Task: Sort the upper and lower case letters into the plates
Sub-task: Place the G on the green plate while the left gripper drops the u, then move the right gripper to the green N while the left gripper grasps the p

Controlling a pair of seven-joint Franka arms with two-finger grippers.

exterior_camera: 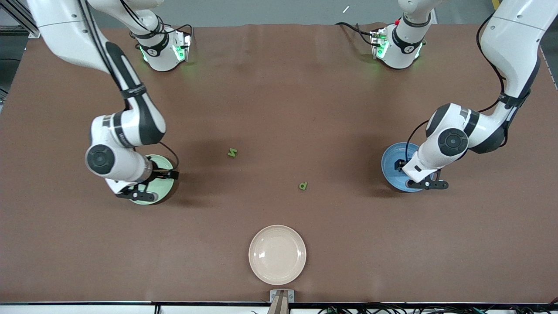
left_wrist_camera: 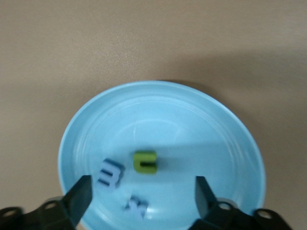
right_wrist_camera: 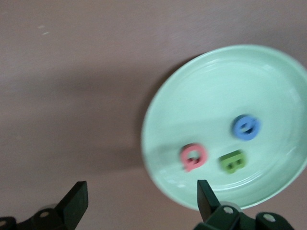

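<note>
Both arms are out over their plates. The left gripper (left_wrist_camera: 143, 191) hangs over the blue plate (exterior_camera: 391, 160) toward the left arm's end of the table, fingers spread wide with nothing between them; in that plate lie a green letter (left_wrist_camera: 145, 162) and two blue letters (left_wrist_camera: 111, 174), the second one (left_wrist_camera: 136, 206) too blurred to read. The right gripper (right_wrist_camera: 143, 196) hangs over the edge of the mint green plate (exterior_camera: 163, 163) at the right arm's end, fingers also spread and empty; that plate holds a pink letter (right_wrist_camera: 194, 156), a green B (right_wrist_camera: 232, 161) and a round blue letter (right_wrist_camera: 246, 127). On the brown table (exterior_camera: 279, 109) between the two plates lie a green N (exterior_camera: 232, 152) and, nearer the front camera, a green d (exterior_camera: 303, 186). The cream-white plate (exterior_camera: 277, 254) sits nearest the camera, well apart from both.
</note>
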